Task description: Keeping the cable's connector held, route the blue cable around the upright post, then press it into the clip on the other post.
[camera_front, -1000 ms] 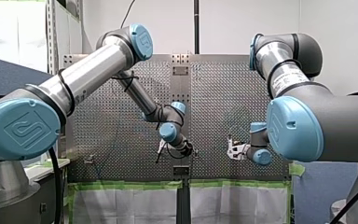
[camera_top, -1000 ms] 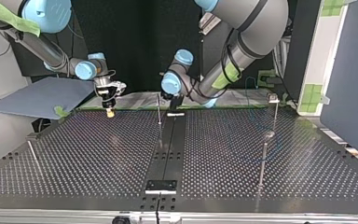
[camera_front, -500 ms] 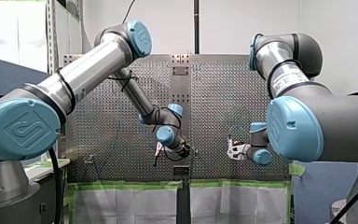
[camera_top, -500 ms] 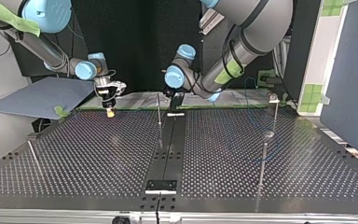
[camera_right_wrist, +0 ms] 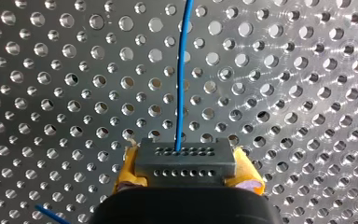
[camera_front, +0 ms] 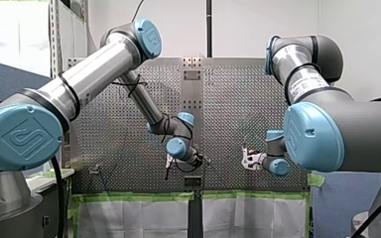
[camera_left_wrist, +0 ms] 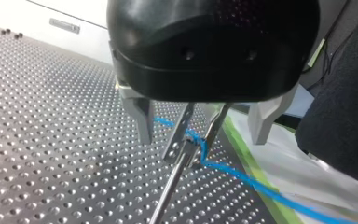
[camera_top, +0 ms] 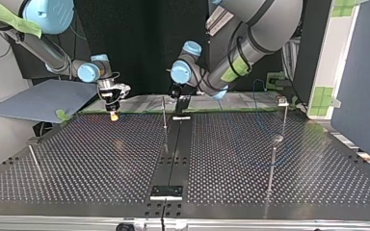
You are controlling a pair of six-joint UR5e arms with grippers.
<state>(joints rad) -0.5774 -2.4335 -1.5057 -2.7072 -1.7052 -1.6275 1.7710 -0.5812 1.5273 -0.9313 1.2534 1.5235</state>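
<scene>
My right gripper [camera_right_wrist: 186,171] is shut on a grey connector [camera_right_wrist: 185,157], with yellow pads [camera_right_wrist: 125,169] on both sides of it. The blue cable [camera_right_wrist: 182,70] runs straight out of the connector over the perforated table. My left gripper [camera_left_wrist: 200,140] is open, its metal fingers [camera_left_wrist: 141,116] standing well apart on either side of a metal clip [camera_left_wrist: 186,140] on a thin post. The blue cable [camera_left_wrist: 242,175] sits kinked in that clip and trails away past the green tape. In the top view my left gripper [camera_top: 178,99] hangs by the middle post [camera_top: 164,113], and my right gripper [camera_top: 113,105] is at the left.
Further thin posts stand on the table: one with a clip top [camera_top: 283,102] at the top view's right, one in front of it [camera_top: 272,161], one at the near left [camera_top: 33,159]. A black centre strip [camera_top: 173,149] runs down the table. A grey board [camera_top: 43,98] lies beyond the left edge.
My left arm's wrist has swung a little, leftward and lower in the front view, while its gripper stays at the middle post. The right arm has not moved.
</scene>
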